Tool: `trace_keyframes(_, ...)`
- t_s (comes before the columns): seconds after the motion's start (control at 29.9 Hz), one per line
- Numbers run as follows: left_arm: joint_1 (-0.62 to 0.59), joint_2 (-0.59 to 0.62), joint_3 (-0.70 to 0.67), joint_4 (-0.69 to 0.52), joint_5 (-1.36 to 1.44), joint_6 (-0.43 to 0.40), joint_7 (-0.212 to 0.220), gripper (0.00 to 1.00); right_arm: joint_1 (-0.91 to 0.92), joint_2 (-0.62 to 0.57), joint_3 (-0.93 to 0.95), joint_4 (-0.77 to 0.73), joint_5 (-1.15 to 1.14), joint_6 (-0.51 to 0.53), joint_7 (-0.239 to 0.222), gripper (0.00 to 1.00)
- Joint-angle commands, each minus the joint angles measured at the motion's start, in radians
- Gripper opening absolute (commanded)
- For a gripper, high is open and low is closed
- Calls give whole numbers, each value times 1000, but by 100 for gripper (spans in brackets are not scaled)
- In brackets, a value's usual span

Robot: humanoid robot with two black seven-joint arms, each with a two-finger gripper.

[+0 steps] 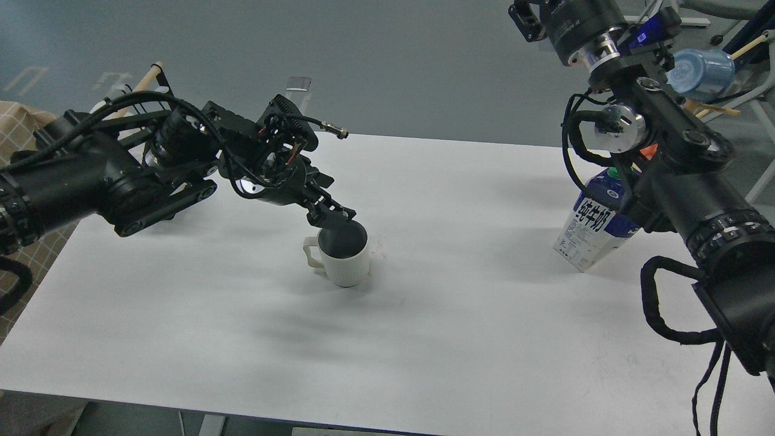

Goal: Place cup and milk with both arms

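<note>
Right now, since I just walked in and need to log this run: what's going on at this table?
A two-armed robot is working over a white table. Its left gripper is at the rim of the ribbed cup, which stands upright near the table's middle. The milk stands on the table's right side, its top partly hidden behind the right arm; the right gripper isn't holding the carton.

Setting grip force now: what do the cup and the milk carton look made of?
The cup: likely glazed ceramic, off-white, ribbed wall, dark matte-looking inside. The milk carton: looks like coated paperboard, printed panels with creased edges; green cap probably plastic.
</note>
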State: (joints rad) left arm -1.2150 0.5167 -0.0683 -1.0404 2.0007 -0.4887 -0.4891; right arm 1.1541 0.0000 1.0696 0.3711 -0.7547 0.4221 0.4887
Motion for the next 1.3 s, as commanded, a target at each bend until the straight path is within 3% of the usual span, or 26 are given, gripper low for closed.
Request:
trace_keyframes(0.0,-88,58,-8,-58,-104,0,0,86,-1,0,-3,35,-2,4,0,100)
trace_keyframes(0.1,-173,86,-11,-72,-267,0,0,87,1,-34,-58,66,-5,4,0,100)
trace_keyframes(0.3,-294,141,-15,-29,-727,0,0,90,-1,-265,-301,284,-15,-61,0,100)
trace_keyframes(0.47,-288,134,-33,109,-1119,0,0,90,-7,-507,-450,497,-93,-150,0,100)
trace_keyframes(0.7,-170,86,-70,224,-1549,0,0,90,-121,-846,-471,771,-444,-245,0,100)
trace_keyframes(0.74,-170,86,-70,224,-1550,0,0,90,-122,-847,-471,772,-445,-246,0,100)
trace_keyframes(0.84,-127,54,-126,261,-1609,2,3,90,-230,-997,-474,900,-570,-342,0,100)
trace_keyframes(0.9,-77,33,-201,280,-1637,7,32,90,-331,-1084,-474,946,-680,-458,0,100)
trace_keyframes(0.94,-77,32,-202,280,-1637,7,32,90,-332,-1085,-474,947,-681,-459,0,100)
trace_keyframes(1.04,-28,19,-290,280,-1637,7,69,90,-457,-1143,-477,939,-826,-653,0,100)
trace_keyframes(1.17,-14,3,-308,280,-1637,4,76,90,-623,-1164,-477,931,-899,-859,0,100)
trace_keyframes(1.27,-14,-4,-308,278,-1636,0,79,90,-735,-1157,-477,896,-919,-911,0,100)
